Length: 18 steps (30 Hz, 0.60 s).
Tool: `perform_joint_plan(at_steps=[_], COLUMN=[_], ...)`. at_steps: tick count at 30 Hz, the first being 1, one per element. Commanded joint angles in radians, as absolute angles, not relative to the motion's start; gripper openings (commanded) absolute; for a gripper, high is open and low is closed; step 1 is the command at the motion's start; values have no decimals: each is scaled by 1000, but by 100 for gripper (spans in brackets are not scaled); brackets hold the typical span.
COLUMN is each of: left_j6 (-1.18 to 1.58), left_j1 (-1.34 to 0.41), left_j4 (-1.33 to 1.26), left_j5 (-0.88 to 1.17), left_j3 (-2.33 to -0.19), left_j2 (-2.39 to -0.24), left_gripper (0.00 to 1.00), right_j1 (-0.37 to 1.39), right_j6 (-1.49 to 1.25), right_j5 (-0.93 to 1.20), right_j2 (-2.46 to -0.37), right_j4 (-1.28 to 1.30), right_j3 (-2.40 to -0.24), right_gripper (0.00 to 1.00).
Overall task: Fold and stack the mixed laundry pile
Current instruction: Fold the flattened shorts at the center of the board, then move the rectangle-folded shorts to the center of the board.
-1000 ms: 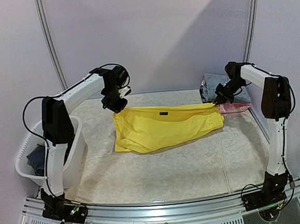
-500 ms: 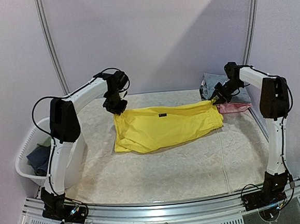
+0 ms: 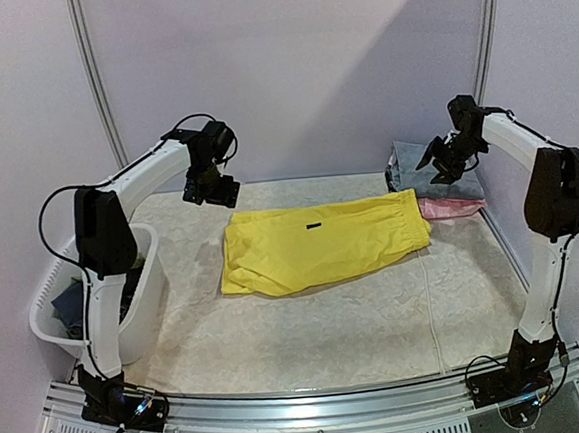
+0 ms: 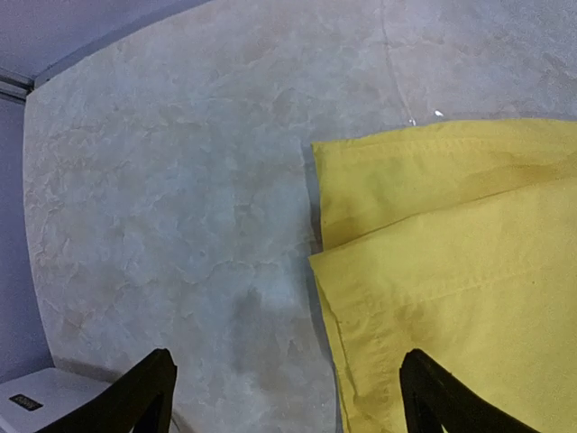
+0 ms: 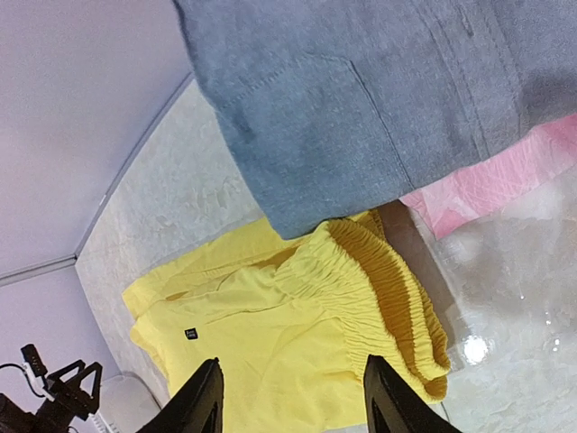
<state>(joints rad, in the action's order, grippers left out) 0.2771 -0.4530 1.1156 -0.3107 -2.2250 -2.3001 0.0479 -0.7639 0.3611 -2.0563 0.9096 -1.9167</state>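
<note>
The bright yellow shorts lie flat on the table's far middle, with the elastic waistband at the right and the leg hems at the left. My left gripper hovers above the hem corner, open and empty. My right gripper hangs over the waistband end, also open and empty. A folded grey garment rests on a shiny pink piece at the far right, next to the waistband.
A white plastic tub stands at the left edge beside the left arm, with dark garments inside. The grey and pink stack sits in the back right corner against the wall. The table surface is pale and marbled.
Both grippers have opened and let go of the yellow shorts, which now lie flat on the table. Both grippers have risen, and the right one has also drawn back.
</note>
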Motion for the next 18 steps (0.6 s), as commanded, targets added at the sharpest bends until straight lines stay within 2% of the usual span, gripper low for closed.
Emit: perform_joint_plan(at_steps=[1, 10, 18], left_j6=[248, 253, 279], left_j1=[-491, -561, -572], left_j4=[1062, 929, 887], left_j5=[-258, -93, 21], left_j3=[-2097, -1760, -1707], left_j2=[-2165, -2018, -2073], left_gripper=[87, 82, 78], right_j1=[95, 237, 253], right_j6=[-637, -432, -396], right_j5=[278, 351, 312], right_j2=[-1958, -1975, -2132], right_j4=[892, 854, 922], right_j3=[-1862, -1730, -1757], right_gripper=[52, 43, 37])
